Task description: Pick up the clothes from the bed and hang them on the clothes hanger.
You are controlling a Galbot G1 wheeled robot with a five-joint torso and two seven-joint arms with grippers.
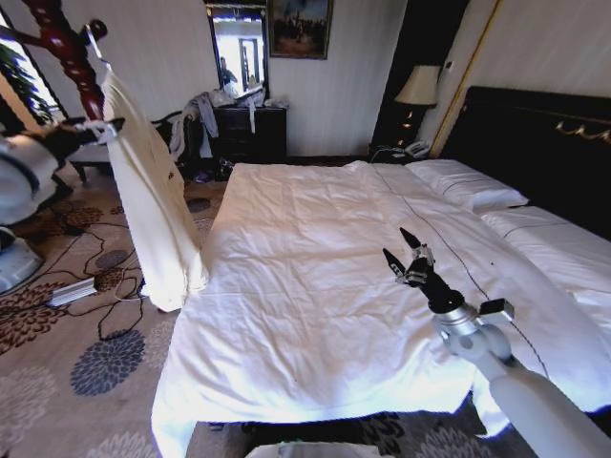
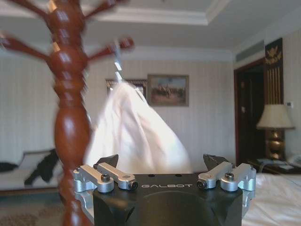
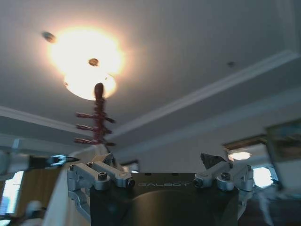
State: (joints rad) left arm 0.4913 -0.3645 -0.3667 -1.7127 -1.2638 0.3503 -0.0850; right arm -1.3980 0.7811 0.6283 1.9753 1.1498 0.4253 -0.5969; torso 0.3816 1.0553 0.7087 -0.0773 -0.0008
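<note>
Bed: the bed (image 1: pixel 315 286) with white quilt fills the middle of the head view; its black headboard stands at the right, and its far right side is cut off by the picture edge.
Clothes: the clothes (image 1: pixel 153 210) hang down beside the bed's left edge, close to the quilt. The top is near the wooden pole, and the lower end reaches close to the carpet. In the left wrist view the clothes (image 2: pixel 136 136) are blurred, so the printed mark is hard to make out.
Wooden pole: the reddish-brown wooden pole (image 1: pixel 72 48) stands at the upper left, its lower part hidden behind the cloth and the arm.
Clothes hanger: the clothes hanger (image 1: pixel 95 43) shows as a metal hook on a peg of the pole; its shoulders are covered by the cloth.
Left gripper: the left gripper (image 1: pixel 107 127) is stretched to the clothes at about shoulder height; the fingers (image 2: pixel 106 162) stand apart and grasp nothing.
Right gripper: the right gripper (image 1: pixel 406 256) is raised over the quilt, pointing up, fingers (image 1: pixel 410 239) spread and free.
</note>
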